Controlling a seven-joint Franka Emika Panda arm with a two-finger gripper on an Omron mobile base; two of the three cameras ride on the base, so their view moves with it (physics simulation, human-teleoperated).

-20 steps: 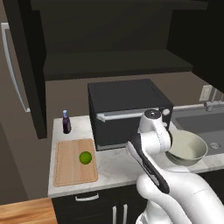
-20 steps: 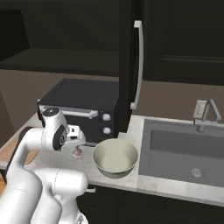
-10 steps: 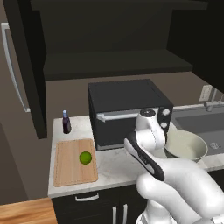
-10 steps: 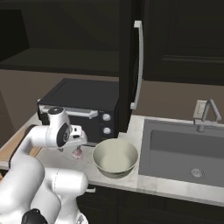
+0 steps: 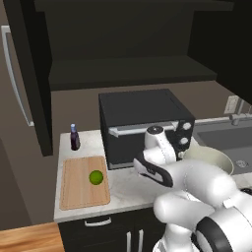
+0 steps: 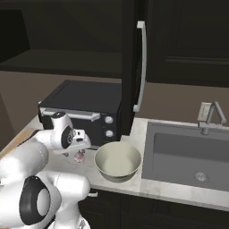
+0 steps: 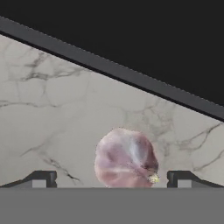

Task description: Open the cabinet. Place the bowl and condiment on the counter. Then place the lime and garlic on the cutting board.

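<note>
The pinkish garlic lies on the white marble counter in front of the black oven, between my gripper's open fingertips, which stand apart from it on both sides. In the right base view my gripper points down just over the garlic, left of the cream bowl. The lime rests on the wooden cutting board. A purple condiment bottle stands on the counter behind the board. The cabinet is open, its doors swung out.
A black toaster oven fills the back of the counter, close behind my hand. The sink with its faucet lies to the right of the bowl. The open right door's long handle hangs above the bowl.
My hand has sunk a little and drifted slightly left, closer over the garlic. The jaws stay wide. Bowl, lime and bottle have not moved.
</note>
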